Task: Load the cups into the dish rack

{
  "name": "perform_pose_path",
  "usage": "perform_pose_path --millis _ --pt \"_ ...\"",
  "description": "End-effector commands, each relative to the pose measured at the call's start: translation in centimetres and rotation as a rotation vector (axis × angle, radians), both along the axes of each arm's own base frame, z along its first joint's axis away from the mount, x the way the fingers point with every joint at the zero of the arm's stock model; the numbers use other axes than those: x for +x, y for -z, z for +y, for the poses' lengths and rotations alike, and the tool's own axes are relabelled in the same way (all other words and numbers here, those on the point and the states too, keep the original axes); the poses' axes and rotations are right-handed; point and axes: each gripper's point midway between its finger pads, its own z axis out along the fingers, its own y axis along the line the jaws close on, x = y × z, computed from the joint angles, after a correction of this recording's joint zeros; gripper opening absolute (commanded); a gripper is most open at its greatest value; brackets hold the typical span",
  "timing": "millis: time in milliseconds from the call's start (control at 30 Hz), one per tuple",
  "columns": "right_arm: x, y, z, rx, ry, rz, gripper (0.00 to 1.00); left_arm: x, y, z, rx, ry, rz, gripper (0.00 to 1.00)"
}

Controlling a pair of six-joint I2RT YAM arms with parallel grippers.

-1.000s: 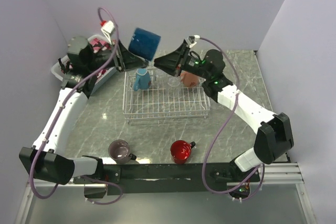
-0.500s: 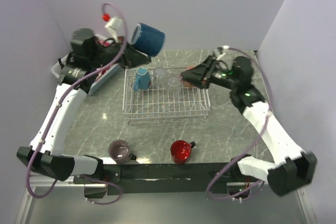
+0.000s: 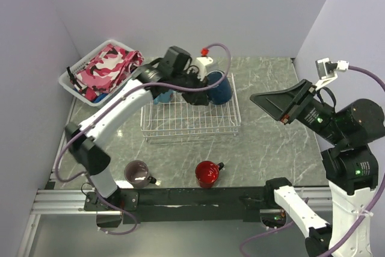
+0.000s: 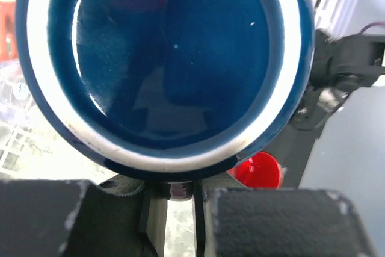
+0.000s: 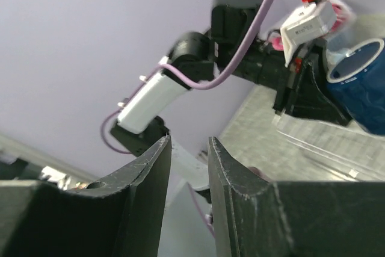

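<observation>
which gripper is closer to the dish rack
Left. The left gripper holds the navy mug over the back right corner of the dish rack; the right gripper sits apart, beyond its right edge.

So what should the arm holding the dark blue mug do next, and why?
Probably ease the navy ceramic mug down into the white wire dish rack, then release. The left gripper is shut on its handle, over the rack's far right corner; the spot beneath is hidden.

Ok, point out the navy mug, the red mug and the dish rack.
navy mug (image 3: 221, 90), top view, outer wall.
red mug (image 3: 206, 174), top view, inner bowl.
dish rack (image 3: 186, 120), top view, bare wire floor.
</observation>
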Motion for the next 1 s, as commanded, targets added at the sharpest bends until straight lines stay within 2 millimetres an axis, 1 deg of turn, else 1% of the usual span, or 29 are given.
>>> perform_pose_path --millis 0,33,100,133,200,233,267,367,400,433,500,533,633,700,833,967 --pt "2.9 3.0 -1.2 -0.092 0.111 0.112 0.38 2.2 -2.3 -2.1 -0.011 0.077 -0.155 0.01" --pt "3.3 2.9 -1.5 -0.096 0.138 0.116 0.38 2.8 -1.8 -2.7 -0.003 0.094 -0.169 0.01" --pt "4.0 3.1 -1.7 -0.103 0.155 0.128 0.38 3.1 -0.9 -3.1 0.015 0.118 -0.174 0.01" --pt "4.3 3.1 -1.9 -0.1 0.169 0.13 0.38 3.6 0.2 -3.4 0.036 0.136 -0.174 0.01" --pt "5.0 3.3 -2.2 -0.091 0.194 0.143 0.39 3.6 1.9 -3.3 0.078 0.157 -0.149 0.01" --pt "5.2 3.3 -2.2 -0.088 0.199 0.148 0.41 3.8 3.2 -3.3 0.099 0.165 -0.133 0.01" --pt "5.3 3.3 -2.2 -0.087 0.197 0.151 0.43 3.9 3.6 -3.4 0.097 0.168 -0.135 0.01" --pt "5.8 3.7 -2.5 -0.104 0.209 0.156 0.44 3.8 5.4 -3.3 0.112 0.163 -0.125 0.01" --pt "5.9 3.9 -2.5 -0.112 0.206 0.157 0.44 4.2 5.9 -3.3 0.122 0.15 -0.13 0.01" --pt "6.3 4.2 -2.6 -0.116 0.212 0.167 0.43 4.4 7.0 -3.4 0.141 0.148 -0.107 0.01" --pt "6.7 4.4 -2.9 -0.135 0.221 0.184 0.43 4.4 8.0 -3.6 0.155 0.155 -0.095 0.01" --pt "7.1 4.6 -3.0 -0.145 0.226 0.192 0.43 4.6 9.2 -3.4 0.177 0.144 -0.094 0.01" --pt "7.3 4.7 -3.2 -0.165 0.23 0.184 0.44 5.1 10.6 -3.9 0.185 0.13 -0.101 0.01" --pt "7.7 4.6 -3.2 -0.166 0.225 0.181 0.44 5.1 11.3 -4.0 0.194 0.132 -0.086 0.01" --pt "8.4 5.0 -3.2 -0.161 0.217 0.19 0.44 5.5 14.2 -4.4 0.226 0.131 -0.074 0.01" --pt "9.1 5.3 -3.4 -0.155 0.215 0.2 0.44 5.9 15.9 -5.0 0.246 0.131 -0.076 0.01"
